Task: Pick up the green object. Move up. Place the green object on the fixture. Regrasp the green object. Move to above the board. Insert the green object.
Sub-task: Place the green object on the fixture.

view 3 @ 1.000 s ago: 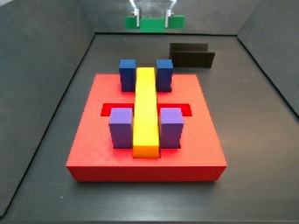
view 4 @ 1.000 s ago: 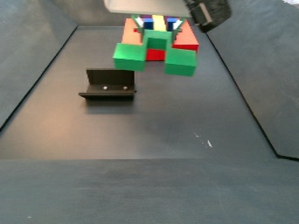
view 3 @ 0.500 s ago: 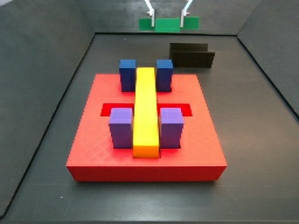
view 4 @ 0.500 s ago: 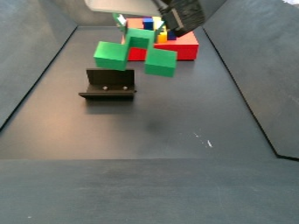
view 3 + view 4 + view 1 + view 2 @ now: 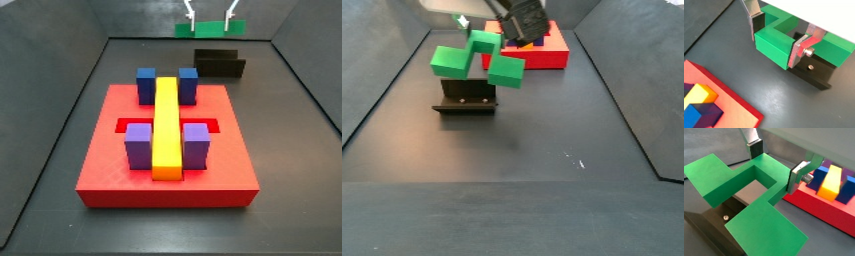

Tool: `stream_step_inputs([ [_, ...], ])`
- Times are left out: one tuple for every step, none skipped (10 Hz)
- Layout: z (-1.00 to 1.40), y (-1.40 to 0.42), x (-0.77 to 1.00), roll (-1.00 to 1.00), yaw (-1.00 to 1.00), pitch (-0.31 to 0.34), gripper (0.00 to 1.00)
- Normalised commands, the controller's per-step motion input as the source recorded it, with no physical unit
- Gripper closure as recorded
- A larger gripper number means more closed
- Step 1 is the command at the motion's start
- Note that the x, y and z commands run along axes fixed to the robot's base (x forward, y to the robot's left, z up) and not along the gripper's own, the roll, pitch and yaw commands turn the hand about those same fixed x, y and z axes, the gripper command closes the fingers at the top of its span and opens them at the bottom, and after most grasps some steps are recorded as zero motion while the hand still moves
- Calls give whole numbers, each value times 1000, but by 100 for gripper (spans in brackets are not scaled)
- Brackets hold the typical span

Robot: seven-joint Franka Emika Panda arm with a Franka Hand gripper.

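Observation:
The green object (image 5: 777,42) is a stepped, U-shaped block. My gripper (image 5: 777,40) is shut on its middle bar, with a silver finger (image 5: 797,175) pressed on each side. It hangs tilted over the black fixture (image 5: 466,96), which in the wrist views shows below it (image 5: 814,72) and through its notch (image 5: 704,223). Whether the two touch is unclear. In a side view the green object (image 5: 211,28) and gripper (image 5: 214,18) are at the far end, above the fixture (image 5: 221,63). The red board (image 5: 167,160) lies apart from them (image 5: 545,52).
The board carries a long yellow bar (image 5: 166,125), two blue blocks (image 5: 146,82) at its far end and two purple blocks (image 5: 138,145) at its near end. Dark walls enclose the floor on both sides (image 5: 54,120).
My gripper has carried the green object sideways from near the board to over the fixture, and the piece now sits more tilted. The board and its blocks have not moved.

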Motion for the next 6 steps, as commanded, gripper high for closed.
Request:
stream_step_inputs([
  [0, 0, 1000, -314, -100, 14, 100],
  [0, 0, 1000, -317, -97, 14, 100],
  [-83, 0, 946, -494, -26, 0, 100],
  [-154, 83, 654, -891, 0, -166, 100],
  [-109, 89, 554, -934, 31, -203, 100],
  [-177, 126, 517, -883, 126, -160, 100],
])
